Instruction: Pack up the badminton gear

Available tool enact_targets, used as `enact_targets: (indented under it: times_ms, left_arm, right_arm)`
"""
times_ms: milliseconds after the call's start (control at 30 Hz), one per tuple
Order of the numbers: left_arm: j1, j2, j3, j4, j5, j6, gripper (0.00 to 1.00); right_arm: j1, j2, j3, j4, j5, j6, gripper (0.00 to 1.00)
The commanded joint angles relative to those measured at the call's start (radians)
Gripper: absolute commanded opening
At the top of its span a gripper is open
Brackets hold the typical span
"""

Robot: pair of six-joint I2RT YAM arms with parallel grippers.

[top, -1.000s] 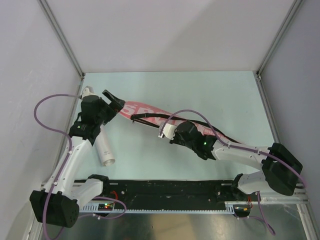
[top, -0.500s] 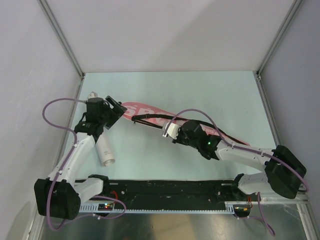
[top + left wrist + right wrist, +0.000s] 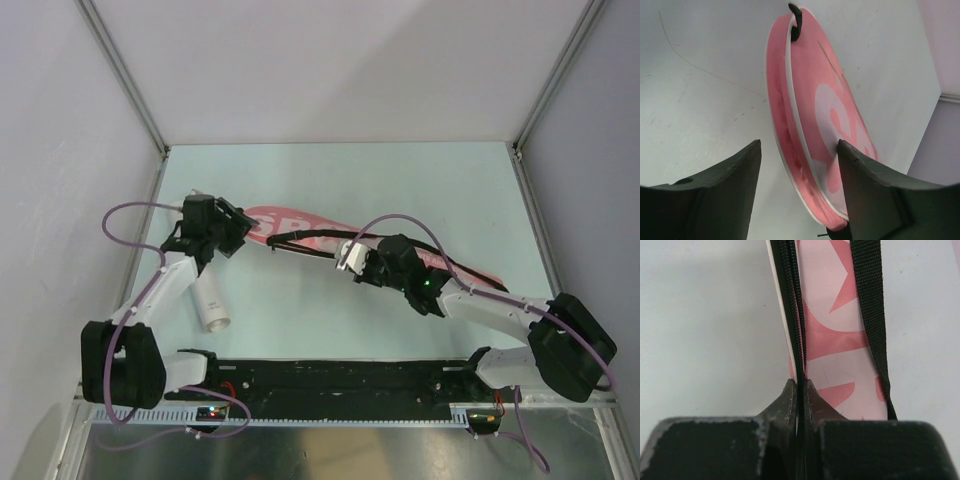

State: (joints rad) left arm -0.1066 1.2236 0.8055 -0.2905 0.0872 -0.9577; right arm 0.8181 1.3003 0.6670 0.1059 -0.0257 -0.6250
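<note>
Seen from above, the pink bag (image 3: 290, 222) lies slanted across the pale surface (image 3: 420, 190). Its rounded end is toward the left arm and its narrow end runs off to the right. The left end effector (image 3: 238, 226) sits right at that rounded end. The right end effector (image 3: 347, 262) is down on the bag's near edge, roughly midway along it. The long white tube (image 3: 208, 298) lies on the surface at the left, partly under the left arm and apart from the bag.

In the left wrist view, the 2 dark fingers (image 3: 725, 195) stand well apart. The bag's rounded end sits in the gap between them, tilted up on its edge, with a white seam running round it. I cannot tell whether either finger touches it. A small black loop (image 3: 796, 20) shows at the far tip of the bag.

In the right wrist view, the fingers are pressed together, clamped on the black zipper (image 3: 790, 290) along the bag's edge. The black strap (image 3: 867, 300) runs over the pink and white panel just beside it.
</note>
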Motion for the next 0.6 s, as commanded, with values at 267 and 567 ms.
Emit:
enact_targets:
  times_ms: [267,567]
  left_arm:
    - [0.023,0.057,-0.02,0.124,0.13,-0.13,0.26]
    - [0.018,-0.007,-0.074,0.152,0.142,-0.264,0.0]
  right_arm:
    - [-0.13,-0.016,-0.004,0.171,-0.195,0.039,0.2]
    - [-0.041,-0.066,-0.004,0.113,-0.049,0.551,0.47]
